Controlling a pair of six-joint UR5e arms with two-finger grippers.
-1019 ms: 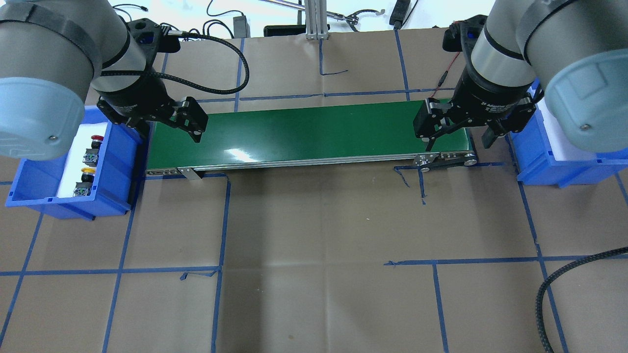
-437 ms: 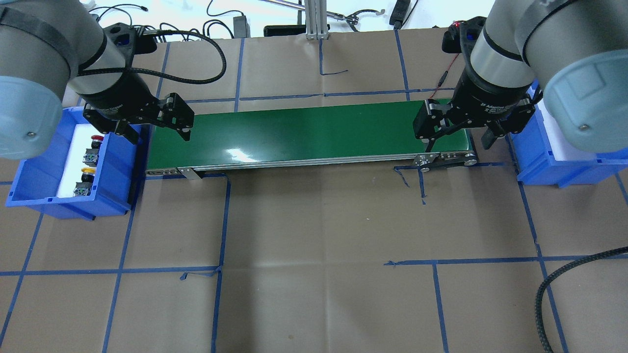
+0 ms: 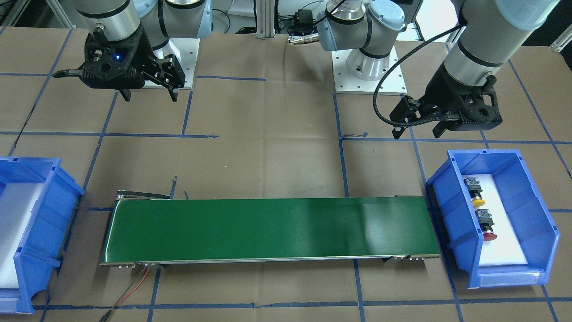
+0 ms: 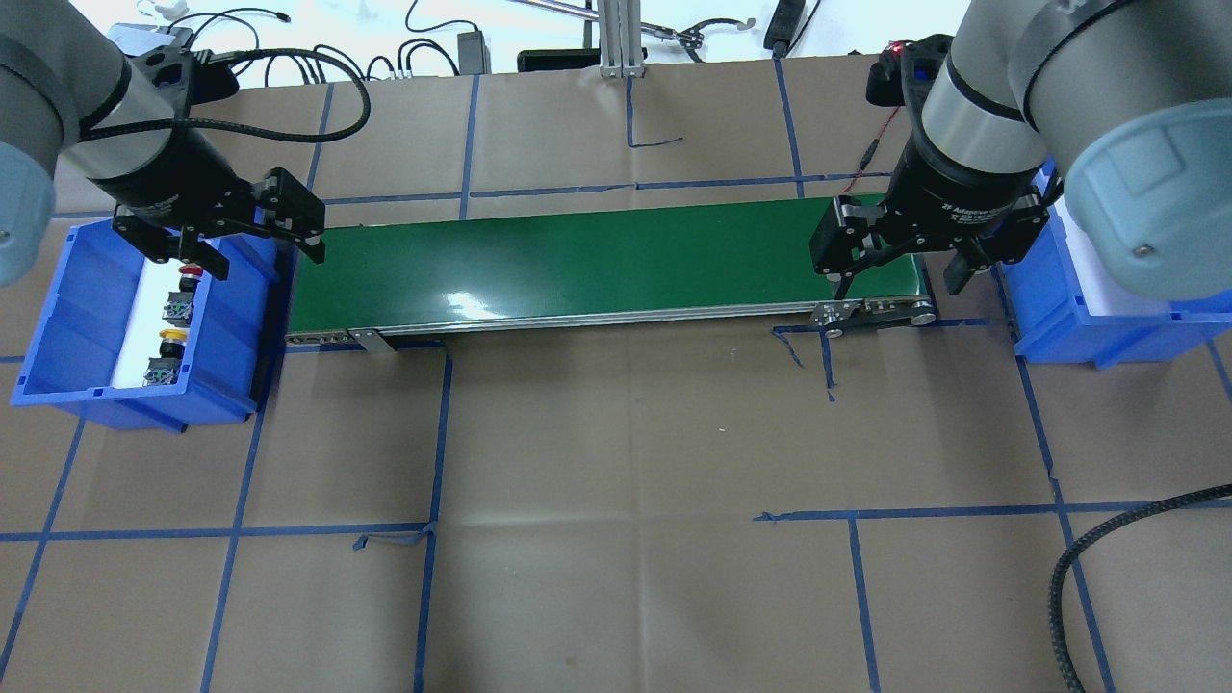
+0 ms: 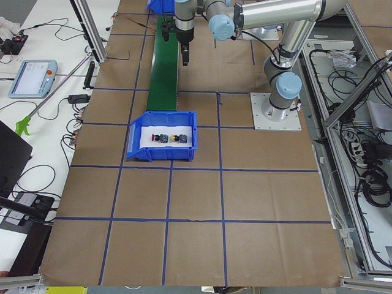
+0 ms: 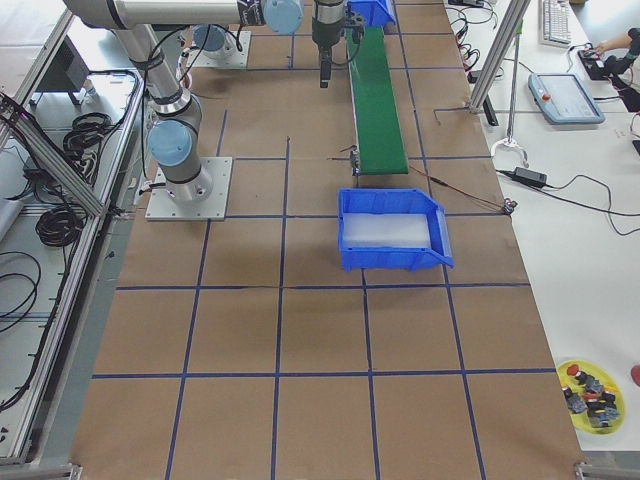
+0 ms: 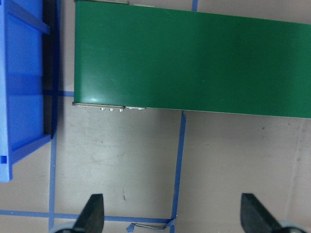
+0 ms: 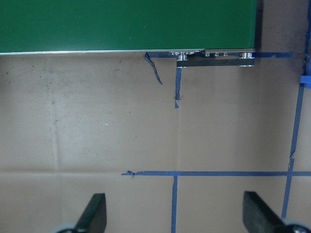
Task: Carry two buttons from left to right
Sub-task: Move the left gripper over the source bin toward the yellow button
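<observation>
Left hand [image 4: 266, 262]: fingers spread wide, nothing btwn them. Upper left of overhead frame, raised over the join of blue bin [image 4: 231, 318] and green belt [image 4: 597, 260]. Wrist cam shows both fingertips [image 7: 92, 213] at bottom edge, well apart, brown desk [image 7: 121, 160] beneath.
Right hand [image 4: 900, 286]: spread, empty. Upper right of overhead frame, over belt's end nr second blue bin [image 4: 1059, 322].
Red button [image 3: 487, 227]: inside blue bin, right side of front frame, lying on white liner [image 3: 505, 241]. Cap points to bottom of frame.
Yellow button [image 3: 475, 192]: same bin, just above red one in front frame, cap toward it. Whether the two touch: cannot tell.
Contact: neither hand touches a button.
Second blue bin, front frame: at left edge, white liner inside.
Belt: mid-desk, runs btwn the two bins, glossy surface w/ glare patch.
</observation>
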